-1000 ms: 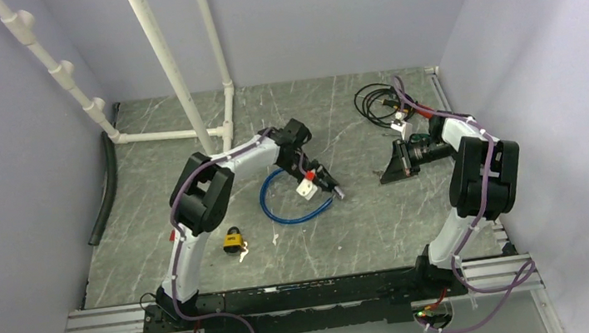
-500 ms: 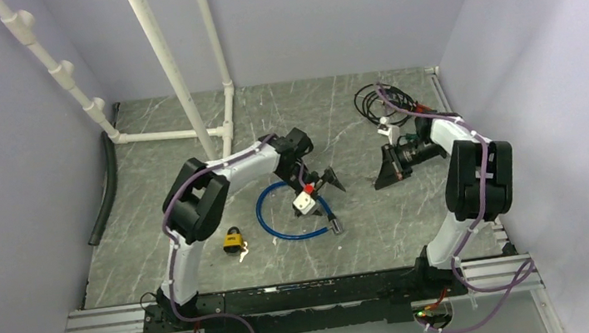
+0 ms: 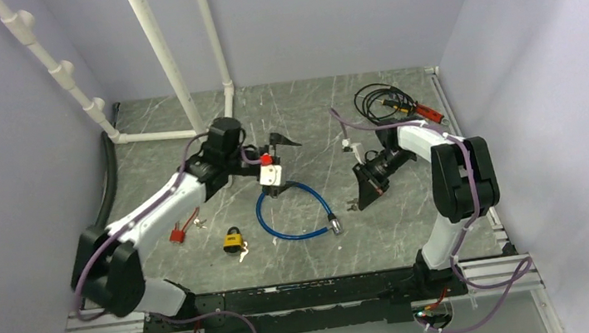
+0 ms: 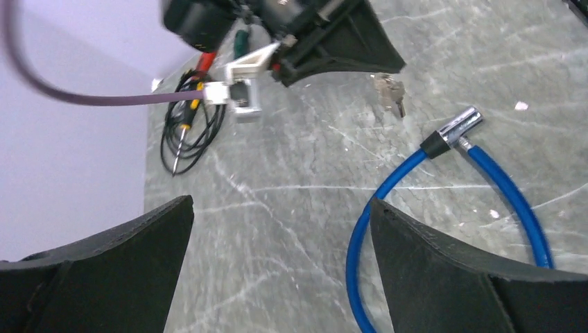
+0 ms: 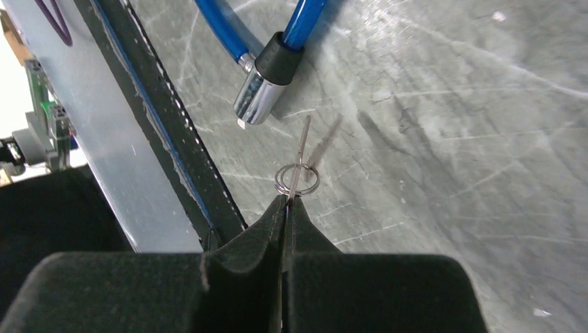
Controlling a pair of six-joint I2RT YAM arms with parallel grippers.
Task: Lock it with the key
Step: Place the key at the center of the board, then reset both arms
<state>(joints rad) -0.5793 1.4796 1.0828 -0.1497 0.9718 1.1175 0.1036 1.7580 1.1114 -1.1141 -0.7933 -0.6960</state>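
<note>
A blue cable lock [image 3: 293,217] lies in a loop on the table, its chrome end [image 3: 334,226] pointing toward the near right. My right gripper [image 3: 360,199] is shut on a small silver key [image 5: 301,149] with a ring [image 5: 297,181], and a second key hangs from that ring. The key tip hangs just short of the chrome end [image 5: 258,94]. My left gripper [image 3: 277,166] hovers open and empty above the far side of the loop; in its wrist view the blue cable [image 4: 388,187] runs past the right finger [image 4: 471,277].
A yellow padlock [image 3: 234,240] sits left of the loop, with a small red object [image 3: 175,234] further left. White pipes [image 3: 182,87] stand at the back left, and a black hose [image 3: 105,188] runs along the left wall. A black wire coil [image 3: 380,102] lies at the back right.
My left gripper opened, let go of the cable lock and swung back toward the far left. The right gripper moved left and nearer, bringing the key close to the cable's chrome end.
</note>
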